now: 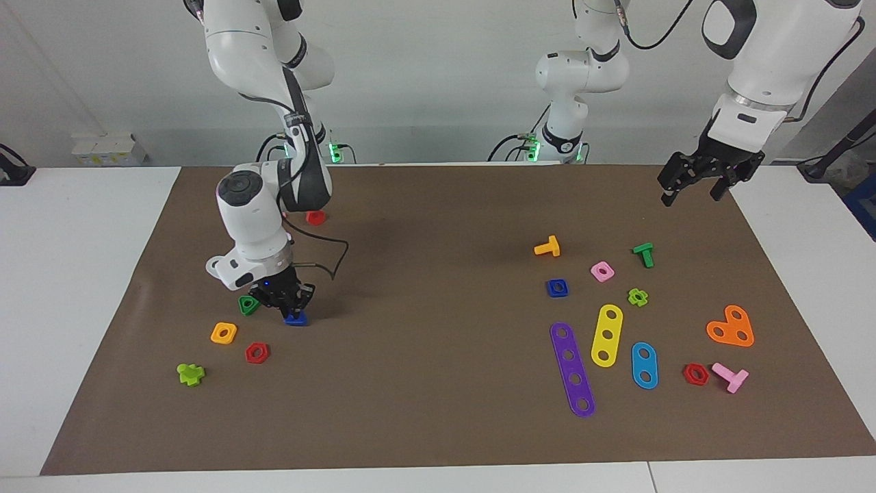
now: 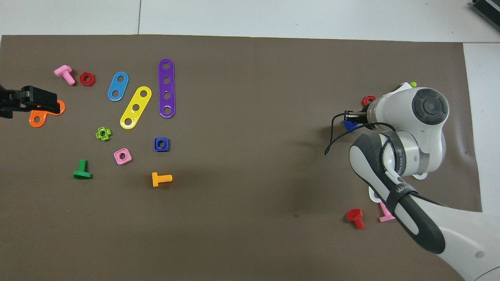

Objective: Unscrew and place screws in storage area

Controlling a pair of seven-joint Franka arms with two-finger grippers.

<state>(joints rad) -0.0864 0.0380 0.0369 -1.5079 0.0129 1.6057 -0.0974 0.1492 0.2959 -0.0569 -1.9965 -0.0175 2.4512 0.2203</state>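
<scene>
A blue screw (image 1: 296, 318) rests on the brown mat at the edge of the storage area (image 1: 263, 333), beside a green triangular nut (image 1: 248, 305) and near an orange square nut (image 1: 224, 333) and a red hexagonal nut (image 1: 256, 352). My right gripper (image 1: 294, 306) is down on it, fingers closed around its shaft. In the overhead view the screw (image 2: 349, 125) peeks out beside the right wrist, and the arm hides most of the nuts. My left gripper (image 1: 692, 192) hangs open and empty, raised over the mat's edge at the left arm's end, and waits.
Toward the left arm's end lie purple (image 1: 572, 370), yellow (image 1: 607, 335) and light-blue (image 1: 644, 365) strip plates, an orange heart plate (image 1: 731, 326), a blue square nut (image 1: 558, 287), and orange (image 1: 547, 247) and green (image 1: 644, 254) screws. A red screw (image 1: 315, 218) lies near the right arm's base.
</scene>
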